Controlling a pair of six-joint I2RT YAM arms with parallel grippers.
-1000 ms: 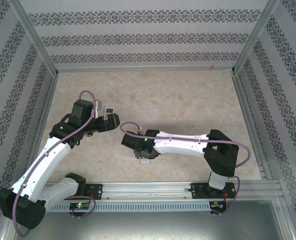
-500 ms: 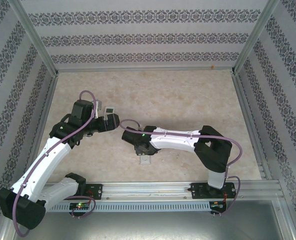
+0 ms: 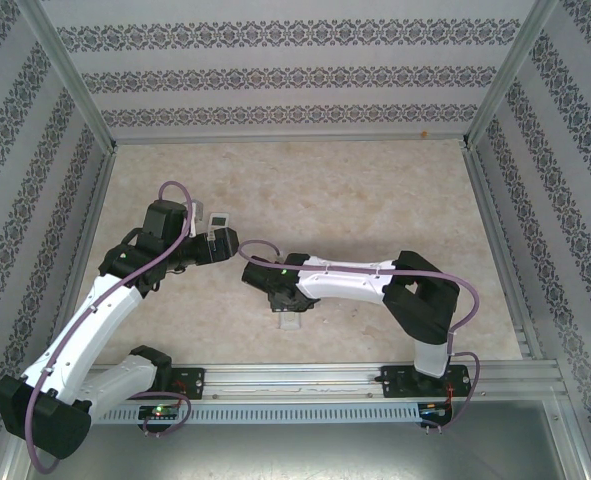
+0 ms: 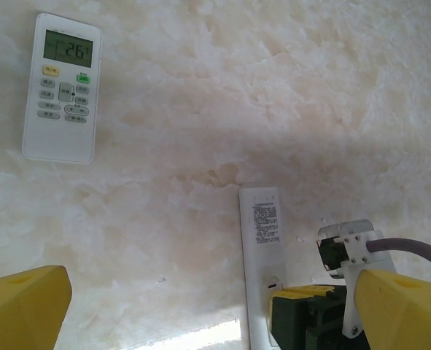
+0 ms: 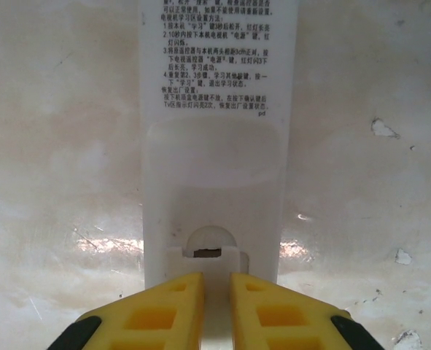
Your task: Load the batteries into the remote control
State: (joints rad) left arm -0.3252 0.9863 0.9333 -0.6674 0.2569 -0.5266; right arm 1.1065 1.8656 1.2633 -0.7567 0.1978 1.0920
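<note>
Entry, right arm, with left on standby.

Position: the remote control (image 5: 211,109) lies face-down on the worktop (image 3: 375,200), printed label up; in the top view it sits a little toward 6 o'clock from the worktop's centre, under my right jaws (image 5: 216,281).

Jaw state: right jaws drawn almost together, a thin slit between them, nothing held that I can see; they sit at the remote's 6 o'clock end, just short of the latch notch (image 5: 210,244); left jaws (image 4: 211,288) spread wide, released, hanging above.

Handling (judgement): light, rigid plastic shell, smooth and likely to skate on the polished stone; battery cover (image 5: 211,182) is on and thin, its latch probably the fragile part; best hold is across the long side edges, well off the cover, so it can slide free.

View differences: right wrist gives the latch and label print close up; left wrist gives the remote's whole far end plus the display remote (image 4: 60,87) at 10 o'clock, well apart; top gives both arms' layout.
</note>
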